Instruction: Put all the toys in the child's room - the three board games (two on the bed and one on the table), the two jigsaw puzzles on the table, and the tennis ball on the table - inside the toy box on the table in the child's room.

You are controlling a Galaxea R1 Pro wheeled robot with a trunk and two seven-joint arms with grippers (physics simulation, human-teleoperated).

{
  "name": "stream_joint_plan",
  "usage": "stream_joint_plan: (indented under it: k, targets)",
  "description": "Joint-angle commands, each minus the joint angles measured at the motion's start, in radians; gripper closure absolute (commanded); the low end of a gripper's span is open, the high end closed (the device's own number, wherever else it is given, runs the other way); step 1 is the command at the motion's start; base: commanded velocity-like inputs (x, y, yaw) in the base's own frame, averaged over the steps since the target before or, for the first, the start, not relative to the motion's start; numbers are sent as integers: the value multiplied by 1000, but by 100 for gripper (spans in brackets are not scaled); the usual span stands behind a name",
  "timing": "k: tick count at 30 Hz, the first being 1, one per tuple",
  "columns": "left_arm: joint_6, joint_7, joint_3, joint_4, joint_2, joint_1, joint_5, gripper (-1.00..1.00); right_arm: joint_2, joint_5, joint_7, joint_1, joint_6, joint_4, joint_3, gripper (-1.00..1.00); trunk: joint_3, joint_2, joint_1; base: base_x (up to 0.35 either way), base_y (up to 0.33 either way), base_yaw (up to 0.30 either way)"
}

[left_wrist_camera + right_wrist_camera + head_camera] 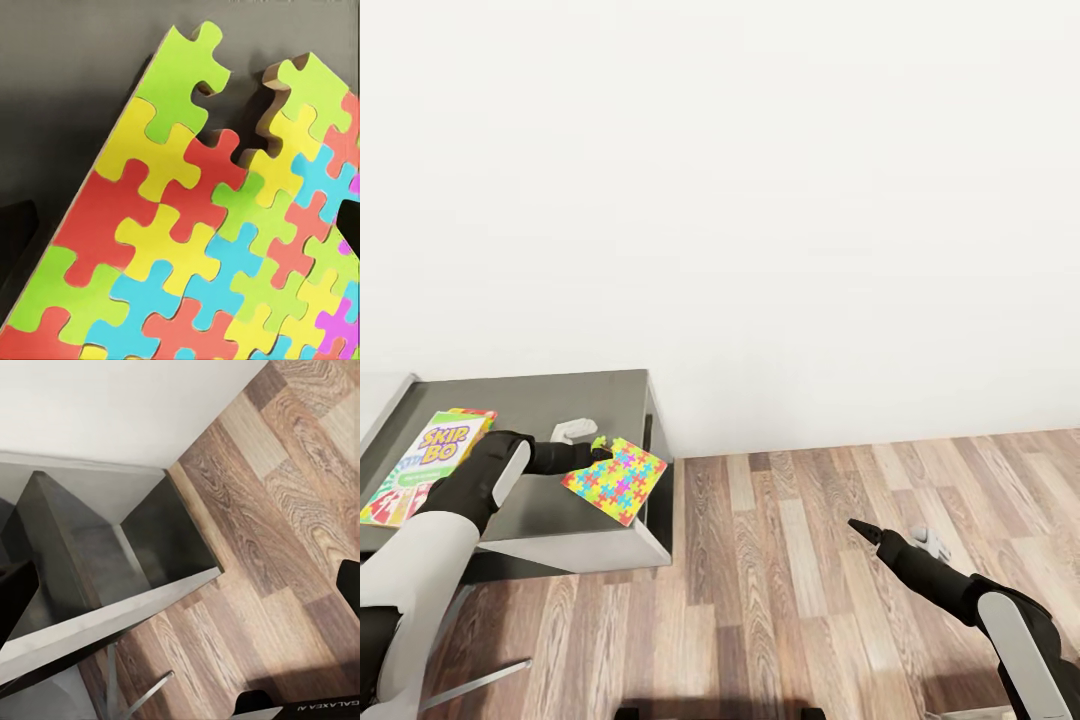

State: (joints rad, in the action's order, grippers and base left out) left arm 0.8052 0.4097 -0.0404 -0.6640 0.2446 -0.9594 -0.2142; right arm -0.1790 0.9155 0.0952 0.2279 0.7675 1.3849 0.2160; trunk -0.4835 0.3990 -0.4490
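Pick-up step: left gripper (592, 455) meets 1 jigsaw puzzle (615, 480) on the table (550, 395); jaws open, not gripping it. Next: lift toward toy box. Right gripper (857, 526) idle, open.

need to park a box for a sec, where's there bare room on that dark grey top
The back strip of the dark grey top, along the wall, is bare, as is the front edge below the left gripper. The middle is crowded: the Skip-Bo box at the left and the jigsaw puzzle overhanging the right edge.
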Motion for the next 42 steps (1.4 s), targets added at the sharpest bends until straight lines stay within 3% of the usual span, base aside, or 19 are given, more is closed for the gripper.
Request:
stream_joint_plan:
  k: [1, 19, 26, 29, 33, 36, 41, 42]
  targets:
    - [9, -2, -4, 18, -1, 1, -37, -100, 0, -5, 6, 1, 6, 0, 2, -100, -2, 1, -1, 0, -37, 0]
    - [4, -2, 10, 17, 9, 1, -37, -100, 0, -6, 6, 1, 4, 0, 2, -100, -2, 1, -1, 0, -5, 0]
    - [7, 1, 18, 11, 52, 1, -48, -100, -1, -6, 6, 1, 4, 0, 3, -100, -2, 1, -1, 0, 0, 0]
    - [12, 1, 57, 11, 65, 1, -51, -100, 0, -6, 6, 1, 4, 0, 3, -100, -2, 1, -1, 0, 0, 0]
    - [21, 1, 154, 10, 72, 1, -52, -100, 0, -6, 6, 1, 4, 0, 3, -100, -2, 1, -1, 0, 0, 0]
    - [32, 5, 179, 9, 79, 1, -53, -100, 0, -6, 6, 1, 3, 0, 3, -100, -2, 1, -1, 0, 0, 0]
    - [62, 141, 193, 8, 100, 2, -53, -100, 1, -6, 6, 1, -2, 0, 3, -100, -2, 1, -1, 0, 0, 0]
    - [68, 245, 193, 7, 109, 2, -49, -100, 0, -7, 6, 1, -8, 0, 3, -100, -2, 1, -1, 0, 0, 0]
